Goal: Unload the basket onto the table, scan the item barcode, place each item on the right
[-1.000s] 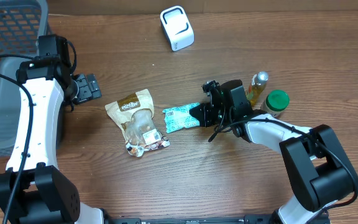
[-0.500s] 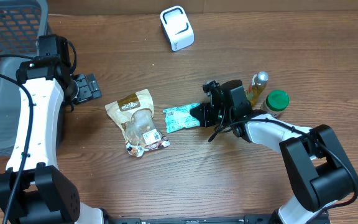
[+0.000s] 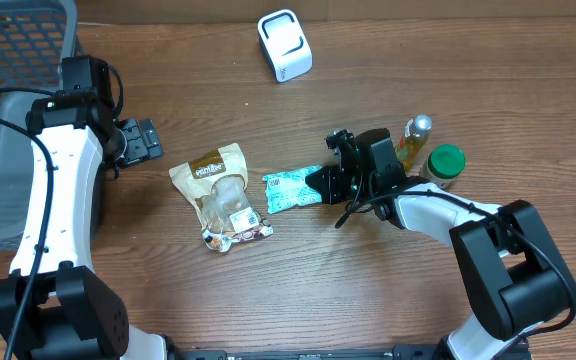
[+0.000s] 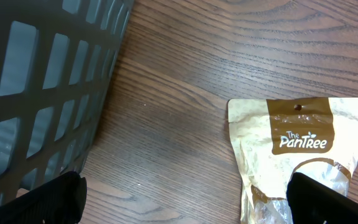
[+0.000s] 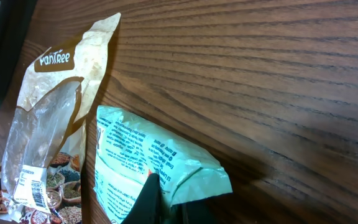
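Observation:
A mint-green packet lies flat on the wooden table, and my right gripper is shut on its right-hand edge. The right wrist view shows the packet from close up, with a black finger pressed onto its printed film. Left of it lies a brown and clear snack pouch with a barcode label at its lower end. The white barcode scanner stands at the back of the table. My left gripper is open beside the basket, its fingers spread wide over bare wood, up and to the left of the pouch.
A grey plastic basket fills the left edge and looms in the left wrist view. A yellow bottle and a green-lidded jar stand just behind the right wrist.

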Motion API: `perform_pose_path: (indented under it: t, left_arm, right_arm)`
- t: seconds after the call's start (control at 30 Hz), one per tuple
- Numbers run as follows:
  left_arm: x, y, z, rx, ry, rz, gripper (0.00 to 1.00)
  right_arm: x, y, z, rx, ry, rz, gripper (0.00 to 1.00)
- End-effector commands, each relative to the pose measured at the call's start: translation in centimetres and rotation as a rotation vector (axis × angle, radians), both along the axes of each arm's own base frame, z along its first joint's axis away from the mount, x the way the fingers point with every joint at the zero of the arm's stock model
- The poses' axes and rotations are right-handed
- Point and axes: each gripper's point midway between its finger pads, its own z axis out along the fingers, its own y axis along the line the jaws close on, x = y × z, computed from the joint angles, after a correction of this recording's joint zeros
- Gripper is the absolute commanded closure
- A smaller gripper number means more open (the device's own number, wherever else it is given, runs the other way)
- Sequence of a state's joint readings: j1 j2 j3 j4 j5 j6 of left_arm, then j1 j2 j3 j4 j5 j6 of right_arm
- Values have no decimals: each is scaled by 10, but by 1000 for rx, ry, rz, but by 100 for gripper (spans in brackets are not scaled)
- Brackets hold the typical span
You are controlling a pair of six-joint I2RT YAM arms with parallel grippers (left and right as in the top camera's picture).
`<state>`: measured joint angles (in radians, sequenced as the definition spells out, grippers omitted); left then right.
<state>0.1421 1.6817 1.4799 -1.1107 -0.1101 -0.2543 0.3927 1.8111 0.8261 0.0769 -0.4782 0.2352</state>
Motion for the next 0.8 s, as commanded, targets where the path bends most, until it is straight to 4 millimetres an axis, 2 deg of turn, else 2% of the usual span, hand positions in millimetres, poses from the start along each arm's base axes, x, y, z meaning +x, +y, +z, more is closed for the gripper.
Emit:
perform_pose_path:
  t: [0.0,0.17,0.57,0.77]
  left_arm:
    - [3,3,12,20,-32,-6,1]
    - [3,3,12,20,-32,-6,1]
    - [3,3,12,20,-32,-6,0]
    - [3,3,12,20,-32,-6,0]
  right_arm:
    - [4,-1,11,2,-34,-10,96]
    - [8,0,17,3,-26,-13,96]
    - [23,7,89,-18,15,-10,96]
    - [23,4,90,-38,29,-19,96]
